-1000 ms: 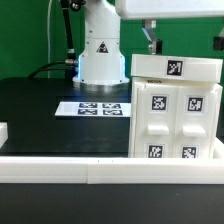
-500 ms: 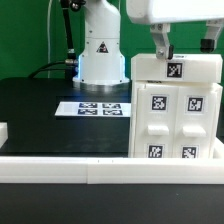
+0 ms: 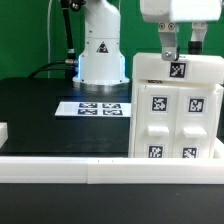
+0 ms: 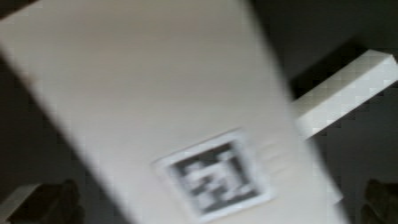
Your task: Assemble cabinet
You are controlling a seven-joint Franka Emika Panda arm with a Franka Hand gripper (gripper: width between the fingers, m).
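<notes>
Standing upright at the exterior view's right, the cabinet [image 3: 175,108] rests on the black table [image 3: 40,110], its front face toward the camera with four square tags in two rows and one more tag on its top edge. Its lower edge sits just behind the white border rail [image 3: 70,168] that runs across the foreground.

The gripper [image 3: 181,46] hangs at the cabinet's 12 o'clock, directly over the top edge. Fingers [image 3: 168,44] spread apart, one on each side of the top tag; tips at or just above the top surface. Whether they touch it cannot be told from the exterior view. Nothing is pinched between them.

The marker board [image 3: 95,107] lies flat on the table at the cabinet's 9 o'clock, near it but apart. The robot base [image 3: 100,50] stands behind the board, at roughly 10 o'clock from the cabinet.

The wrist view is blurred and very close: a broad white cabinet surface [image 4: 160,110] fills most of it, tilted in the frame, carrying one tag [image 4: 214,178]. Dark finger shapes at the corners are too indistinct to read.
</notes>
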